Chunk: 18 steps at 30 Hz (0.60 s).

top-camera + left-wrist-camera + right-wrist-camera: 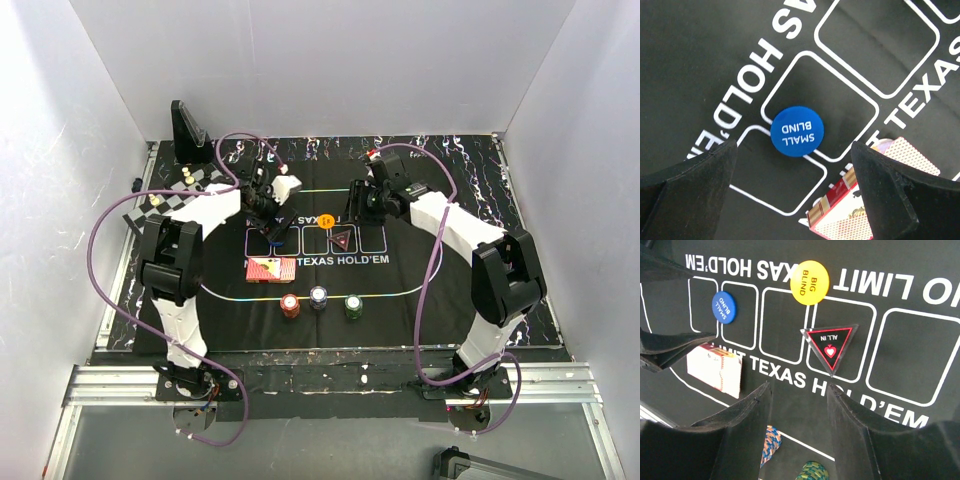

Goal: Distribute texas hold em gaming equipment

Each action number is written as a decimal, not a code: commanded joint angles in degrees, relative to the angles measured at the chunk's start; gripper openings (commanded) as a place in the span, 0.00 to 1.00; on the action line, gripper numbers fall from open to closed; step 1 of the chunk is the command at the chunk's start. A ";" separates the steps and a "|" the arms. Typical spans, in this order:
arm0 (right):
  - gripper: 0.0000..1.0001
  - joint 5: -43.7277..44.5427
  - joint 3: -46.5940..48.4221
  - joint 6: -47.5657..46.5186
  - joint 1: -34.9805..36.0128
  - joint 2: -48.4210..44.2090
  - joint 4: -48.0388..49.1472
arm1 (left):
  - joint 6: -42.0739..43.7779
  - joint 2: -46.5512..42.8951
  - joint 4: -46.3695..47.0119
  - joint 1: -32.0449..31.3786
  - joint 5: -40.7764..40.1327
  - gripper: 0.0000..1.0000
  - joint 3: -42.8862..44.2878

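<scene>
A blue "SMALL BLIND" button (797,131) lies on the black Texas Hold'em mat (440,280), on the line between two card boxes. My left gripper (795,185) hangs open and empty just above it; it shows in the top view (272,228). A red-backed card deck (270,270) lies just near of it. The orange-yellow "BIG BLIND" button (810,282) and the dark triangular "ALL IN" marker (830,347) lie mid-mat. My right gripper (799,390) is open and empty above the mat, near the marker. Red (290,305), grey (318,297) and green (353,306) chip stacks stand near the front line.
A small black-and-white chessboard (165,200) with pieces sits at the mat's left edge. A black stand (187,130) is at the back left. White walls enclose the table on three sides. The left gripper's fingers (665,345) show at the left of the right wrist view.
</scene>
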 commanded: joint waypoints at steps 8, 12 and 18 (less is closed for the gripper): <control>0.52 -1.05 -1.74 0.56 -0.82 -1.55 3.97 | 3.36 2.35 5.92 -6.22 -6.15 0.79 0.37; 0.54 0.00 0.55 -0.31 -0.82 0.47 3.00 | 4.06 2.53 6.10 -6.31 -7.82 0.67 -1.29; 0.54 0.45 3.80 -1.02 -0.82 3.29 2.12 | 4.42 2.26 6.71 -6.31 -8.79 0.43 -3.32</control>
